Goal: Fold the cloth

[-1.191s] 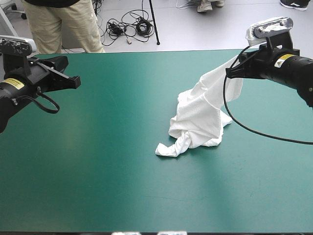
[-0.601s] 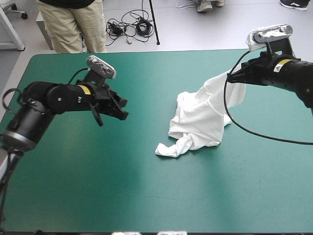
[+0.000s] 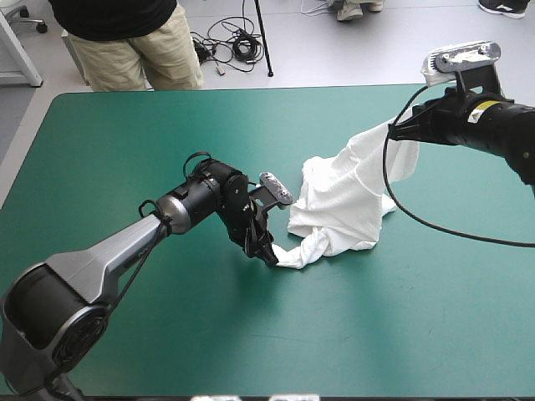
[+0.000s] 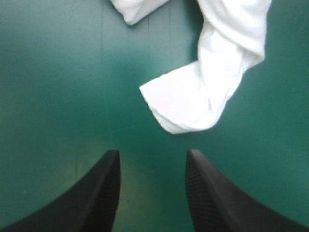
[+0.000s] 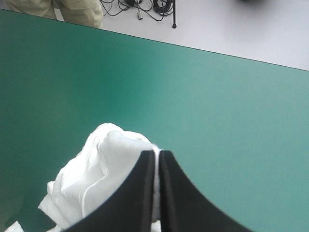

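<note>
The left arm has swung in from the far left of the high view, and the left gripper (image 3: 269, 255) is now low over the teal-green cover (image 3: 150, 125) just left of centre. It sits right beside the twisted end (image 3: 297, 251) of the white T-shirt (image 3: 343, 200). In its own wrist view the left gripper (image 4: 152, 159) has its black fingers standing well apart with nothing between them. The hemmed end (image 4: 178, 106) of the T-shirt (image 4: 231, 43) lies flat on the cover just ahead of the gap, not yet within it. The right gripper (image 3: 393, 129) has barely moved in the upper right of the high view. It is still pinched on a fold of the T-shirt, which slopes from it down to a crumpled heap on the table right of centre. Its wrist view shows the right gripper (image 5: 157, 154) all but closed, with a thin white line of cloth between the fingers and the T-shirt (image 5: 106, 164) bunched under them. This looks like a reach for a second hold, so that the T-shirt can be stretched out before any fold is made. The fold itself has not begun. A yellow label (image 3: 478, 117) on the right arm carries writing too small to read.
</note>
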Available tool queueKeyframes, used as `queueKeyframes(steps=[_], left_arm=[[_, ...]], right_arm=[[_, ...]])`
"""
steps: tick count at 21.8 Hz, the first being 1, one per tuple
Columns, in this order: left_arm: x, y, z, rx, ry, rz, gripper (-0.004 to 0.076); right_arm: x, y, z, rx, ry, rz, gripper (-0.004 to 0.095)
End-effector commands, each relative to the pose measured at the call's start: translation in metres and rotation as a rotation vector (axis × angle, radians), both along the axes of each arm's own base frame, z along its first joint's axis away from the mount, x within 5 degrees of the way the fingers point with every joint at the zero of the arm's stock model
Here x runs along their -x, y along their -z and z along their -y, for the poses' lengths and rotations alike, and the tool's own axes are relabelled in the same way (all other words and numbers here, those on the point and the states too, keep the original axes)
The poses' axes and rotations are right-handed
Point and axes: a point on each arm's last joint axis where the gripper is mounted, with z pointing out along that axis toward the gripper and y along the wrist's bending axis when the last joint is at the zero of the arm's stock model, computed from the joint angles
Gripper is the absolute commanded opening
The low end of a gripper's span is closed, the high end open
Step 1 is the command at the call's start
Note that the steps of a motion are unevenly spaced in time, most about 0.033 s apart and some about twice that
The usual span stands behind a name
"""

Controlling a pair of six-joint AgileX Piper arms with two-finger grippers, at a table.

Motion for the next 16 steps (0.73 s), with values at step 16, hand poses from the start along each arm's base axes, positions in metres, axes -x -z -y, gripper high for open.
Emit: queueKeyframes(steps=[16], left_arm=[[-0.001,0.045,0.042,0.052,0.066,-0.103,0.0159]], right_arm=[[0.01,-0.022,0.003,-0.025,0.012,0.139,-0.0013]])
